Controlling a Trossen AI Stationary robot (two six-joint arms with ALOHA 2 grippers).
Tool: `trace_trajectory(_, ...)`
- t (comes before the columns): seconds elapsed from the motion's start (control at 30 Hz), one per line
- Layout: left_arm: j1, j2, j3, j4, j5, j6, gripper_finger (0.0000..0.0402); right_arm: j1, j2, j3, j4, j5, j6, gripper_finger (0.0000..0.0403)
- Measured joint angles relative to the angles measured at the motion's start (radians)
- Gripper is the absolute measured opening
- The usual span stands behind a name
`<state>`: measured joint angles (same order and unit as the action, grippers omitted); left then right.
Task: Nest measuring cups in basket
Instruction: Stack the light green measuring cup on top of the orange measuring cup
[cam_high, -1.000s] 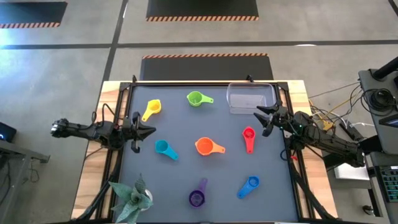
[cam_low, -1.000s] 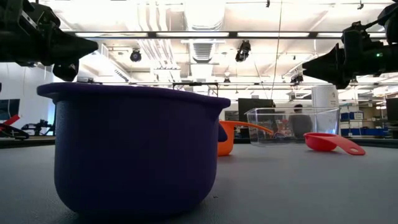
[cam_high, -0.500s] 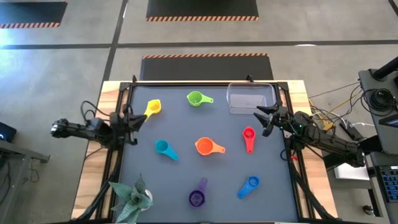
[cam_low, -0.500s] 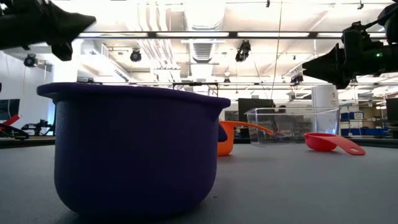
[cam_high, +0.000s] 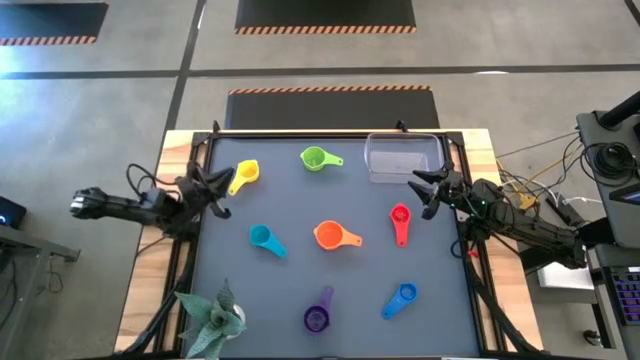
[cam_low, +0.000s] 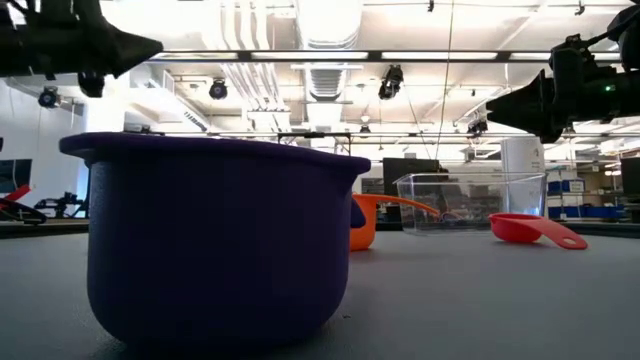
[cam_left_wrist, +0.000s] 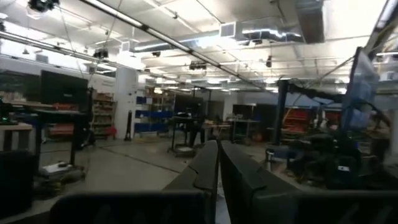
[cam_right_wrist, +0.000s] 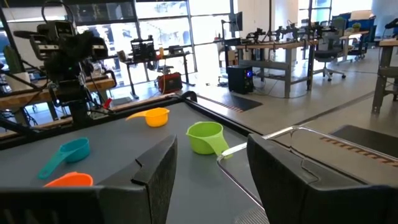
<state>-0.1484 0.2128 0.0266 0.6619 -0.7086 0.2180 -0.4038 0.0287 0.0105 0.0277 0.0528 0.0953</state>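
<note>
High view: seven measuring cups lie scattered on the dark table: yellow cup, green cup, teal cup, orange cup, red cup, purple cup and blue cup. The clear basket stands at the far right corner, with no cup in it. The left gripper, fingers together and holding nothing, hangs just beside the yellow cup. The right gripper, fingers apart and holding nothing, hovers between basket and red cup.

Low view: the purple cup fills the foreground; orange cup, basket and red cup stand behind.

Left wrist view: closed fingers point into the room.

Right wrist view: parted fingers frame the green cup; yellow, teal and orange cups lie to the left.
</note>
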Motion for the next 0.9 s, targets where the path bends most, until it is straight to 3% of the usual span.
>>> trace_trajectory(0.23,0.002,0.27,0.154,-0.099,0.019,-0.171,0.0,0.0,0.0,0.0,0.0,0.0,0.001,0.0183)
trace_trajectory(0.53,0.001,0.832,0.575,-0.329,0.005,-0.217,0.0,0.0,0.0,0.0,0.0,0.0,0.001,0.0183)
trace_trajectory(0.7,0.026,1.06,0.906,-0.637,-0.036,-0.212,0.0017,0.0,0.0,0.0,0.0,0.0,0.0,0.0183)
trace_trajectory(0.9,0.105,1.233,1.221,-1.027,-0.04,-0.325,0.0099,0.0,0.0,0.0,0.0,0.0,0.001,0.0183)
